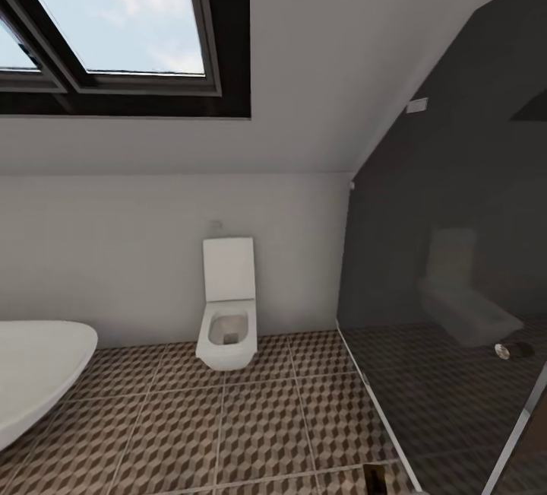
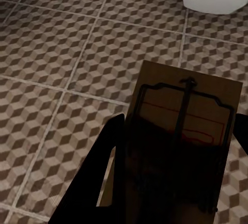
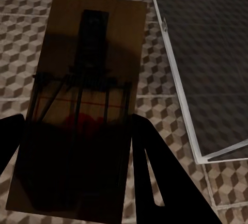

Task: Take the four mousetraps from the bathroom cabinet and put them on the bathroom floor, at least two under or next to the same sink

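left gripper (image 2: 170, 157) was clamped on a mousetrap (image 2: 188, 110), fingers either side | right gripper (image 3: 77, 152) gripped another mousetrap (image 3: 88, 79), same deal

my left gripper (image 2: 170, 182): black, flat tapered fingers (image 2: 98, 182), matte, unmarked | my right gripper (image 3: 77, 182): same black, long wedge-shaped fingers (image 3: 160, 177), plain smooth faces, no screws or cables seen
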Controlling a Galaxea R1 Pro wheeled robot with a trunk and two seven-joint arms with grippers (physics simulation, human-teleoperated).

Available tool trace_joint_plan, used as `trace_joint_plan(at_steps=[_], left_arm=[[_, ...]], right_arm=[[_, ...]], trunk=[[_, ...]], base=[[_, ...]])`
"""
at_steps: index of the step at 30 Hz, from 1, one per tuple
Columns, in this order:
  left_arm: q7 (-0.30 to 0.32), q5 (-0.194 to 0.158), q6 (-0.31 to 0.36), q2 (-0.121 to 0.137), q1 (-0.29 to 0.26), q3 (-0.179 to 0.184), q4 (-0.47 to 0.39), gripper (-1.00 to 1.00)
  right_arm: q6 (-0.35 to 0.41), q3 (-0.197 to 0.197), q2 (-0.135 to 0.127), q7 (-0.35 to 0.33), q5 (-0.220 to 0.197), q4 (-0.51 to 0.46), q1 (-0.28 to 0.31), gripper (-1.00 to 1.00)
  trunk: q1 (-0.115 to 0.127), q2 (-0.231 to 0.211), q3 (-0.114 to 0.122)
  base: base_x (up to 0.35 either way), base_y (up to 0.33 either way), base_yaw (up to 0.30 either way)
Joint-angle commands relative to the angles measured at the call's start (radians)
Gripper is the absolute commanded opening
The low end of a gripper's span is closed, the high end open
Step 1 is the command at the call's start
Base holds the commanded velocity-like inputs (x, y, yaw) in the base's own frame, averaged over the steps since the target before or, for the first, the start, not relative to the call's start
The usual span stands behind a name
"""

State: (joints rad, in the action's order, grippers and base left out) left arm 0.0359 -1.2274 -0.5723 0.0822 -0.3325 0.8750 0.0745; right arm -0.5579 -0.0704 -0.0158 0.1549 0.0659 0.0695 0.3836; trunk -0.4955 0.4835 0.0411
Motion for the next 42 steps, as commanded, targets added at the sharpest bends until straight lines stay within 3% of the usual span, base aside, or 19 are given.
trace_joint_plan(at_steps=[1,15,27,42], left_arm=[[0.000,-0.006,-0.002,0.000,0.000,0.007,0.002,-1.00],[-0.001,-0.007,-0.001,0.002,0.000,0.007,0.002,-1.00],[-0.005,-0.009,-0.002,0.006,0.000,0.004,0.002,-1.00],[-0.007,-0.009,-0.004,-0.001,0.000,0.005,0.002,-1.00]], right_arm=[[-0.004,-0.007,0.000,0.006,0.003,0.004,0.001,-1.00],[-0.004,-0.009,0.001,0.006,0.004,0.004,0.001,-1.00],[-0.004,-0.009,0.001,0.007,0.003,0.004,0.001,-1.00],[-0.005,-0.007,0.001,0.009,0.004,0.004,0.001,-1.00]], trunk=[[0.000,0.001,0.000],[0.000,0.001,0.000],[0.000,0.001,0.000],[0.000,0.001,0.000]], base=[[0.134,0.118,0.000],[0.248,0.198,0.000],[0.307,0.021,0.000],[0.025,0.000,0.000]])
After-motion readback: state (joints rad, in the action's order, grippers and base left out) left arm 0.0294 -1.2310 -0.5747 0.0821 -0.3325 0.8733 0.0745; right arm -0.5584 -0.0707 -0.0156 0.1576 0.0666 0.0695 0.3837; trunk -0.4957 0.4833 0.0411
